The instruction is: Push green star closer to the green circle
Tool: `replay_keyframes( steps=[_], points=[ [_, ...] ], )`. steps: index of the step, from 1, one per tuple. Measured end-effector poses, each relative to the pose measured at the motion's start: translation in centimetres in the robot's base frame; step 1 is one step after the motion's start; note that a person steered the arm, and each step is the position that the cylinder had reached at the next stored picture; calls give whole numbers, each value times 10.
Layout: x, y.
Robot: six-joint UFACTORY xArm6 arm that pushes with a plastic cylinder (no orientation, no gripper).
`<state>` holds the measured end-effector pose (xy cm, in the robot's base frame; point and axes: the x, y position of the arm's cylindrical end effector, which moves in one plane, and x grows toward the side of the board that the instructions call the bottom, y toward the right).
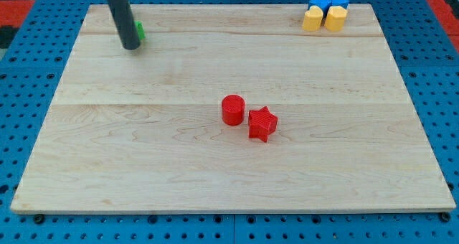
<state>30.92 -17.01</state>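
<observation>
My tip is at the board's upper left, at the end of the dark rod. A green block shows only as a small sliver right behind the rod, touching or nearly touching it; its shape cannot be made out. No second green block is visible; the rod may hide it.
A red cylinder and a red star sit side by side near the board's middle. Two blue blocks and two yellow blocks cluster at the upper right corner. The wooden board lies on a blue pegboard.
</observation>
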Motion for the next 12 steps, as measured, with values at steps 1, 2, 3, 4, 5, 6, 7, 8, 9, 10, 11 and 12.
replay_keyframes(
  steps=[1,2,3,4,5,6,7,8,9,10,11,12],
  points=[
    [-2,2],
    [-15,-24],
    [-23,-39],
    [-23,-38],
    [-17,-3],
    [-23,14],
    [-37,10],
    [-38,-2],
    [-41,-13],
    [-48,-15],
    [-51,-15],
    [-53,-15]
  ],
)
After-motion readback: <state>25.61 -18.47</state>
